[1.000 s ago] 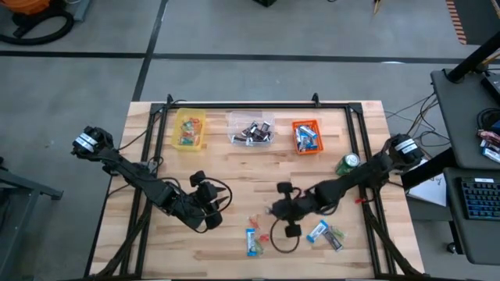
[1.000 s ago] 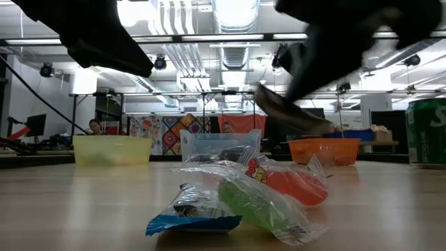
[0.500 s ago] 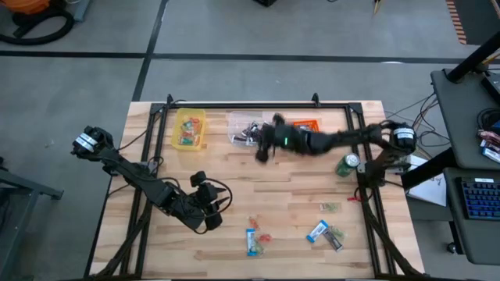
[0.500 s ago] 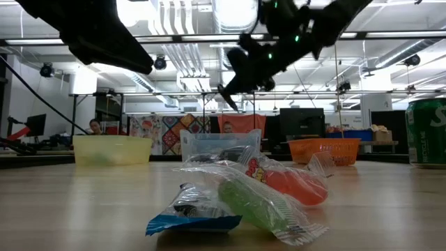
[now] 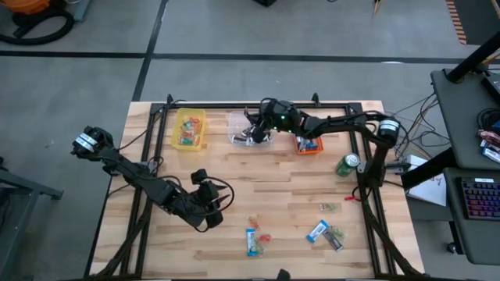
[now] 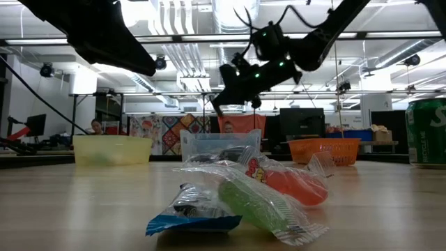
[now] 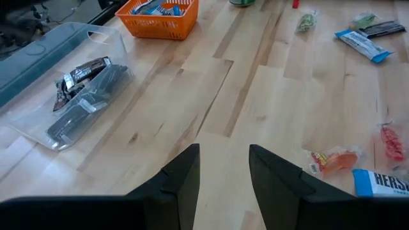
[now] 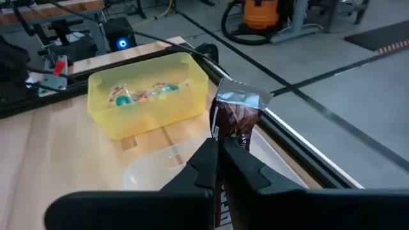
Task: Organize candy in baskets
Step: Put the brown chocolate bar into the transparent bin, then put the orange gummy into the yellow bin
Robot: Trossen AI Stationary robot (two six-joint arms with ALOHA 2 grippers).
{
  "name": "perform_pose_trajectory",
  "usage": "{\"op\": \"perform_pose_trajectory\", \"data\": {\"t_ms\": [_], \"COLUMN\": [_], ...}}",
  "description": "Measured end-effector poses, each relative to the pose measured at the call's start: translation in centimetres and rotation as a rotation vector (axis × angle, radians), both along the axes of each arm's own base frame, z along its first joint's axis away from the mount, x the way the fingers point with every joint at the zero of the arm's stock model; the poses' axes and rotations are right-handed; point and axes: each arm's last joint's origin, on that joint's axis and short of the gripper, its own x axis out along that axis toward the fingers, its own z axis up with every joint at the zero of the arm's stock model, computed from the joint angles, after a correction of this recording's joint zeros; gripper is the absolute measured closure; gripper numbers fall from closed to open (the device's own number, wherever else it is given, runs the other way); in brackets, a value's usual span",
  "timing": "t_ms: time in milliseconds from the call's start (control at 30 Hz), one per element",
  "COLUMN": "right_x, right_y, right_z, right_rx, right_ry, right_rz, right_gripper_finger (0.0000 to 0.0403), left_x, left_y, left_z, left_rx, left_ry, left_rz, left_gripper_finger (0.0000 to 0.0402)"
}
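Right fingers (image 8: pixel 217 167) pinching brown-wrapped candy (image 8: pixel 232 115) near yellow basket (image 8: pixel 150 96) with sweets.

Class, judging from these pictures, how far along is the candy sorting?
Done: candy already lies in the yellow basket, clear basket and orange basket. In hand: the right pincer holds a brown candy over the clear basket. Left: loose candies on the table.

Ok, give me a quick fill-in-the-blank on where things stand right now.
1. The right gripper holds a ____ candy wrapper.
2. It hovers over the ____ bin.
3. The blue-and-white bars sit in the ____ bin.
4. The left gripper's fingers are ____.

Missing words: brown; clear; orange; open
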Motion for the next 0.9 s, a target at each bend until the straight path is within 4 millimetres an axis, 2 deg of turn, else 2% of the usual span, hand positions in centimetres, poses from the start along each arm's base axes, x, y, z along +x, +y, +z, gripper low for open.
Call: {"op": "perform_pose_trajectory", "data": {"t_ms": [133, 333, 533, 700, 900], "right_x": [1.6, 3.3, 3.1, 2.2, 0.1], "right_y": [-0.7, -1.5, -0.9, 2.1, 7.9], "right_z": [-1.3, -2.2, -0.5, 1.5, 3.4], "right_rx": [0.009, 0.062, 0.112, 0.164, 0.190], "right_ry": [0.033, 0.094, 0.174, 0.251, 0.379], "right_rz": [0.003, -0.008, 0.050, 0.179, 0.294], "right_gripper_finger": [0.0380, 0.0307, 0.0251, 0.0240, 0.0250], "left_x": [0.0, -0.1, -0.1, -0.1, -0.1], "left_y": [0.0, 0.0, -0.1, -0.2, -0.3], "left_z": [0.0, -0.1, -0.2, -0.3, -0.2], "left_rx": [-0.002, -0.009, -0.054, -0.106, -0.145], "left_ry": [0.000, 0.002, 0.008, -0.004, -0.033], "left_rz": [0.001, 0.005, -0.007, 0.007, 0.018], "left_gripper_finger": [0.0283, 0.0283, 0.0283, 0.0283, 0.0283]}}
